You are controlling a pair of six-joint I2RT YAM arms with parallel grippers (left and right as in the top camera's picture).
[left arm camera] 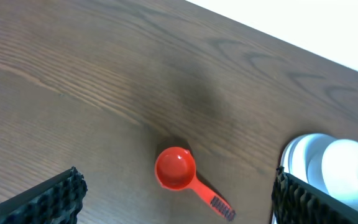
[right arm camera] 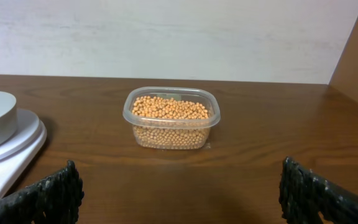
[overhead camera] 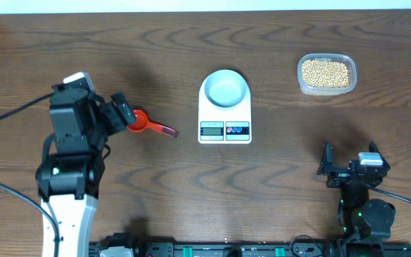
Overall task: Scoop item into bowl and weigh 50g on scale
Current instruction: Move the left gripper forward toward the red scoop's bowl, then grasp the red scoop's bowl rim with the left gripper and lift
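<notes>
Your left gripper has its jaws spread wide with nothing in them. The red scoop lies on the table in the gap between the two fingers, cup up and empty, with the handle angled toward the finger nearest the scale. From the left wrist camera you can't tell how far above the scoop the pads sit. The bowl is empty and sits on the scale, just outside that same finger. The display is too small to read. Your right gripper is also fully open and empty. The beans are all in the clear container, dead ahead of the right jaws, centred between the fingers and well apart from them. The scale's edge shows off past the right gripper's left-hand finger.
</notes>
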